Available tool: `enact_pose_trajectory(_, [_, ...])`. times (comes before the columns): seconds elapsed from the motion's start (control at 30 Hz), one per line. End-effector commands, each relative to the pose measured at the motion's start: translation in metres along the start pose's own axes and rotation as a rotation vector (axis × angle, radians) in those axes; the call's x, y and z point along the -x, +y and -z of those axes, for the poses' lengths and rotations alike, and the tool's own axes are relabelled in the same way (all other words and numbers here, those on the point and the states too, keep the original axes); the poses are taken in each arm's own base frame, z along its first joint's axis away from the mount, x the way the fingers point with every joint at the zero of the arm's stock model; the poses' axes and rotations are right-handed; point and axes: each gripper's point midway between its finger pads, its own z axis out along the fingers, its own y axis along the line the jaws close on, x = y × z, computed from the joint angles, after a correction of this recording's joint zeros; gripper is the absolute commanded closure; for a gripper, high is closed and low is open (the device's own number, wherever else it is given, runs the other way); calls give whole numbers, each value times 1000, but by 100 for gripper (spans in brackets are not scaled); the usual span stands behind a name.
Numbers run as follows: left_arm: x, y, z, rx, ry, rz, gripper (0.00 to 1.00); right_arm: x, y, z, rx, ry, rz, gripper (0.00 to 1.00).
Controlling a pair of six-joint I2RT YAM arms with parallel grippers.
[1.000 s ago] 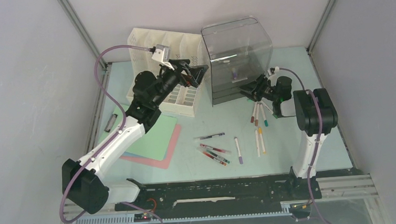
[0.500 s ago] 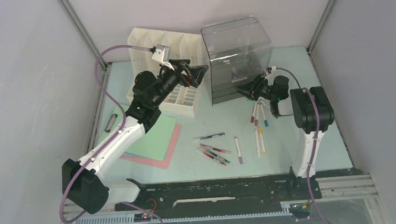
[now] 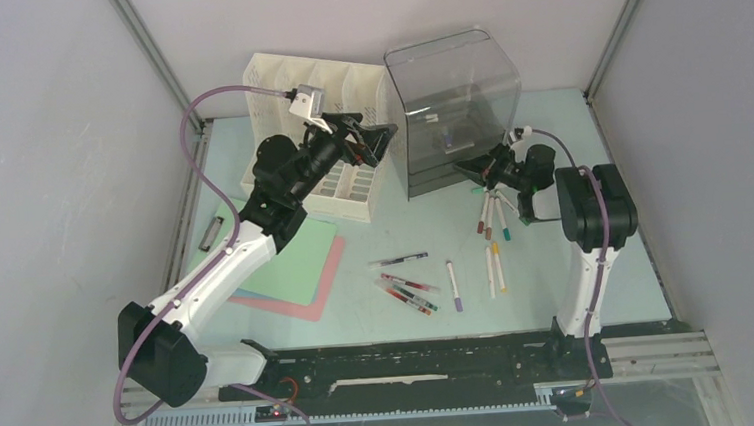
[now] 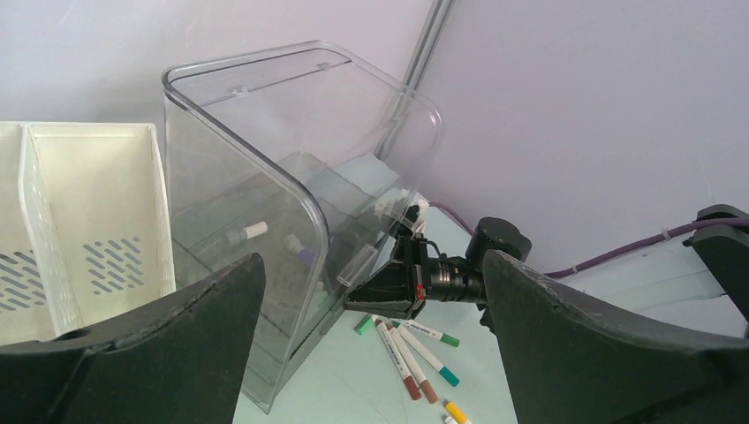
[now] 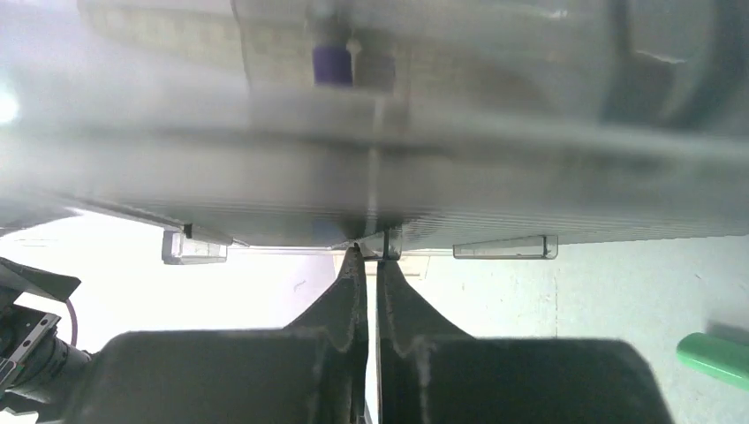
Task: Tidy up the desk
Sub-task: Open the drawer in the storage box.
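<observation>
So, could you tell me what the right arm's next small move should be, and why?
Probably a gentle pull to reposition the clear bin: the right claw is pinched shut on its edge, pens lie on the desk beside it, and the left claw hangs open.

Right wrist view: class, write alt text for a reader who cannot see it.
The right tool is pinched shut on the lower edge of a clear bin filling the upper frame. A purple-capped marker shows blurred through its wall; pale green desk lies below.
</observation>
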Motion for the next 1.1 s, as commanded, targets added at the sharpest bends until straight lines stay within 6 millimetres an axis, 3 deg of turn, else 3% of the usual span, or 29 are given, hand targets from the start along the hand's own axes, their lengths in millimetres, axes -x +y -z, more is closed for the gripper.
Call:
enact_pose_trajectory(0.0, [20, -9, 5, -38, -58, -31, 0, 16, -14, 10, -33, -91, 34, 100])
enact_pose_trajectory(0.33, [21, -12, 6, -49, -64, -33, 0, -6, -19, 41, -84, -56, 52, 100])
enact_pose_trajectory(0.53, [21, -16, 6, -71, -66, -28, 0, -46, -27, 65, -107, 41, 47, 99])
enact_pose_trajectory(0.7, [22, -21, 7, -91, -65, -26, 0, -52, -24, 71, -103, 67, 68, 77])
enact_pose_trajectory(0.77, [23, -24, 7, -101, -66, -27, 0, -53, -18, 73, -85, 80, 78, 62])
enact_pose_trajectory(0.83, [22, -26, 7, -112, -63, -25, 0, -56, -16, 76, -103, 94, 95, 38])
enact_pose_trajectory(0.87, [23, -27, 7, -117, -64, -24, 0, -58, -16, 79, -116, 102, 101, 32])
enact_pose_trajectory(0.93, [24, -29, 7, -123, -66, -22, 0, -63, -12, 85, -132, 123, 125, 27])
enact_pose_trajectory(1.07, [26, -31, 8, -132, -70, -16, 0, -68, 7, 97, -120, 150, 231, 27])
